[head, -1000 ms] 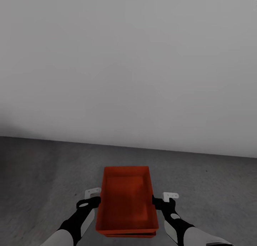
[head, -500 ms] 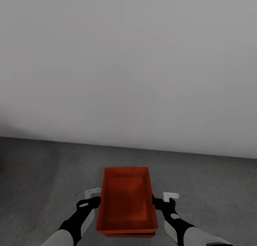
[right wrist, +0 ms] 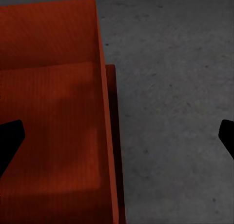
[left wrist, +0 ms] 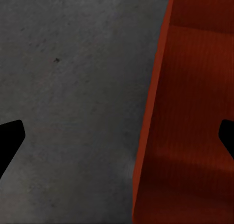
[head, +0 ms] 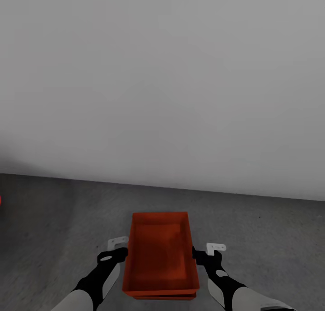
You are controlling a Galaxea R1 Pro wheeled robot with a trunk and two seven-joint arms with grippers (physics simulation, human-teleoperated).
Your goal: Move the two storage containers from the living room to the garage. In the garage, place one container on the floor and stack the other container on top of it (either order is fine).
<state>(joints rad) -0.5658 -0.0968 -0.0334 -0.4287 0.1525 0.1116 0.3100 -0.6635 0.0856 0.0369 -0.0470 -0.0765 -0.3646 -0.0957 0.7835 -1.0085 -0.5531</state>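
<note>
Two orange-red storage containers sit nested on the dark grey garage floor (head: 271, 239). The upper one (head: 160, 252) is open-topped and empty, and the rim of the lower one (head: 160, 297) peeks out beneath it. My left gripper (head: 118, 253) is at its left wall and my right gripper (head: 201, 255) at its right wall. In the left wrist view, the left gripper (left wrist: 117, 136) is open, its fingertips wide apart astride the container wall (left wrist: 151, 136). In the right wrist view, the right gripper (right wrist: 117, 136) is open in the same way over the upper wall (right wrist: 105, 126) and the lower rim (right wrist: 113, 112).
A plain pale grey wall (head: 162, 85) rises just beyond the containers. Bare concrete stretches to both sides. A small red sliver (head: 0, 201) shows at the left edge of the head view.
Both arms and the containers have stayed put. A red sliver has come into sight at the left edge of the head view.
</note>
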